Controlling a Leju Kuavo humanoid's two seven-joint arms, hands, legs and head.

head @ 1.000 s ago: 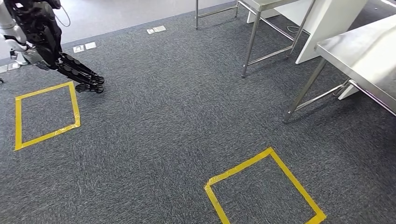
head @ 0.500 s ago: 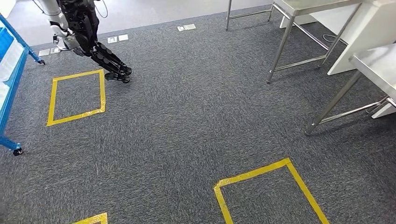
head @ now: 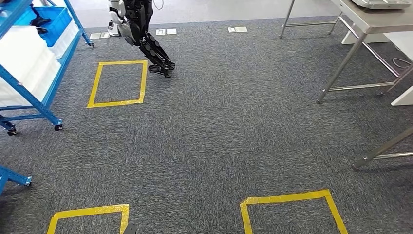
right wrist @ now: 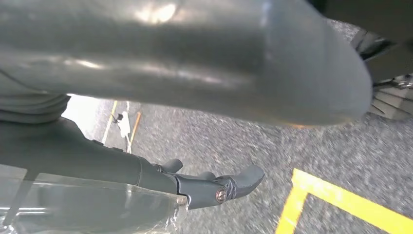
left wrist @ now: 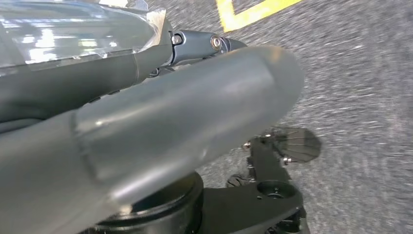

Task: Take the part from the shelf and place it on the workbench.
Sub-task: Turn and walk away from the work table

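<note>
Three yellow tape squares mark the dark grey speckled carpet (head: 219, 131) in the head view: one whole at 11 o'clock (head: 118, 83), one cut by the frame at 5 o'clock (head: 292, 212), another at 7 o'clock (head: 90, 217). A blue metal shelf on castors (head: 34, 92) stands at 10 o'clock, carrying white bins (head: 24, 63) and a blue plastic tray (head: 51, 19) with a small dark object inside — too small to say whether it is the part. At 2 o'clock stands a stainless steel workbench (head: 370, 19) on thin legs, with a second steel leg (head: 382, 148) at 3 o'clock. Another black-legged humanoid robot (head: 146, 39) stands at 12 o'clock, near silver floor sockets (head: 237, 29). No writing is legible.

Each wrist view adds what the head view lacks — the left hand (left wrist: 160, 126) and the right hand (right wrist: 195, 63), hanging over carpet and yellow tape, thick grey thumb and dark fingers extended, nothing held.
</note>
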